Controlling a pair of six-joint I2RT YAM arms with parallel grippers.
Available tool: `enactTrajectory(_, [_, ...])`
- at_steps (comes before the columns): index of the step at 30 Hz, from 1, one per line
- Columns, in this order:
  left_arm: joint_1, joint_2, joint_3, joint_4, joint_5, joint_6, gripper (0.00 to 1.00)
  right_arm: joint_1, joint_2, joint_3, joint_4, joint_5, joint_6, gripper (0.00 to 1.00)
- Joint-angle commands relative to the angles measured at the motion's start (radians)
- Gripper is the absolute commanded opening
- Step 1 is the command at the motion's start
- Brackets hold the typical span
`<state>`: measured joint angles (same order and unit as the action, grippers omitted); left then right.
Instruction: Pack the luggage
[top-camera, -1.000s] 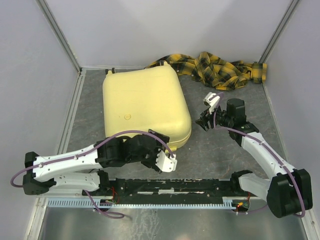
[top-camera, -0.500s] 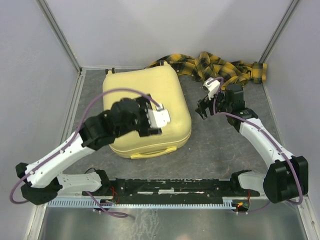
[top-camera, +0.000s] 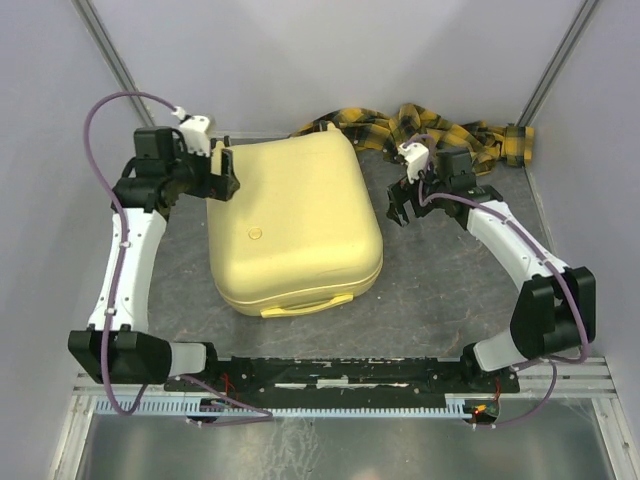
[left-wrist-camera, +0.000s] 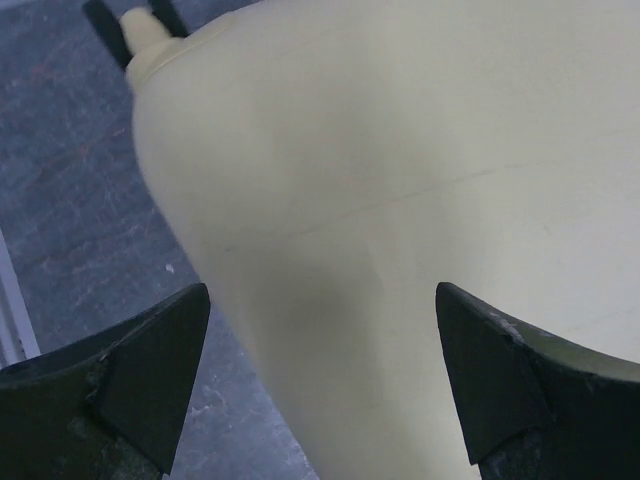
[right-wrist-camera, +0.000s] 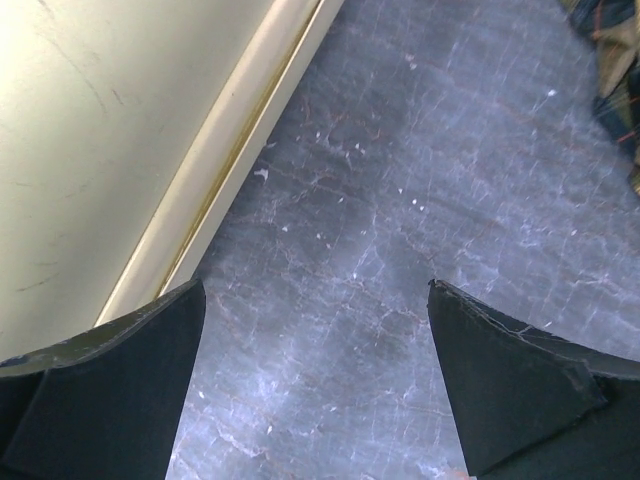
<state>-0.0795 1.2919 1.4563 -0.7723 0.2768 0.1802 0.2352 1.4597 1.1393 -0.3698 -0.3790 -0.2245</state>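
Two grippers, both spread, holding nothing. My left gripper (top-camera: 222, 172) is at the far-left corner of the luggage (top-camera: 290, 220); my right gripper (top-camera: 398, 208) hovers just off its right edge. The case lies shut, flat on the table (top-camera: 440, 280). I judge it stiff, slick and bulky: grip the lid lip at the seam (right-wrist-camera: 225, 180). The right wrist view shows that seam close; only the top view shows the handle (top-camera: 307, 303) on the near side.

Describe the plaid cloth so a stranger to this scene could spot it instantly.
Start at the big pale-yellow suitcase lying closed on the grey table. Behind its far right corner lies a crumpled cloth; it alone is soft and checked yellow-and-black.
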Motion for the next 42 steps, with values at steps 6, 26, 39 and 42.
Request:
enactTrajectory(6, [0.399,0.172,0.097,-0.034,0.267,-0.172,0.99,-0.009,0.130,0.214,-0.180,0.048,-0.017,0.99])
enactTrajectory(26, [0.203,0.362,-0.148,-0.048,0.720,0.093,0.88,-0.063,0.066,0.015,-0.043,-0.050,-0.022,1.00])
enactTrajectory(39, [0.012,0.221,-0.349,0.273,0.652,-0.194,0.85,-0.122,-0.071,-0.094,-0.072,-0.037,-0.080,1.00])
enactTrajectory(42, [0.043,0.183,-0.318,0.234,0.566,-0.186,0.92,-0.175,-0.090,-0.054,-0.110,-0.039,-0.047,0.99])
